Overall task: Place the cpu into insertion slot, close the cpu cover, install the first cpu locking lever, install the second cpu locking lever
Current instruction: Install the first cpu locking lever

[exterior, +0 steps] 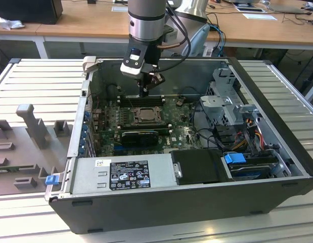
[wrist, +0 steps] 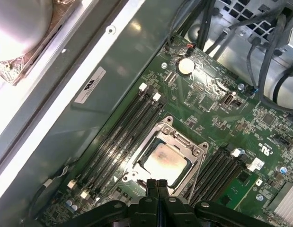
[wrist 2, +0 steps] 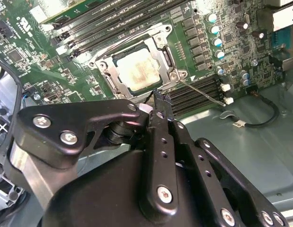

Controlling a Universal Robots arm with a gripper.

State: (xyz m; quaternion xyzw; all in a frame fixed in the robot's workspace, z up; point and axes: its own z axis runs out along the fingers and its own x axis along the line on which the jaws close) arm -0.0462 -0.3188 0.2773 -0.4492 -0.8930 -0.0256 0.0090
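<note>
The cpu (wrist 2: pixel 139 71) (wrist: pixel 164 161) lies flat in the insertion slot (exterior: pixel 146 115) on the green motherboard, its pale metal top facing up. The cpu cover (wrist 2: pixel 164 51) (wrist: pixel 178 138) lies down around it, framing the chip through its window. A thin wire locking lever (wrist 2: pixel 199 92) sticks out from one socket corner, angled over the memory slots. My gripper (exterior: pixel 143 92) (wrist 2: pixel 158 98) (wrist: pixel 156 183) hangs just above the socket's edge. Its fingers are shut together with nothing between them.
The open computer case (exterior: pixel 267 96) has walls all round the board. Long black memory slots (wrist: pixel 127 127) flank the socket. A black graphics card (exterior: pixel 141 135), a power supply (exterior: pixel 126 173), a drive cage (exterior: pixel 232 104) and loose cables (exterior: pixel 252 131) stand nearby.
</note>
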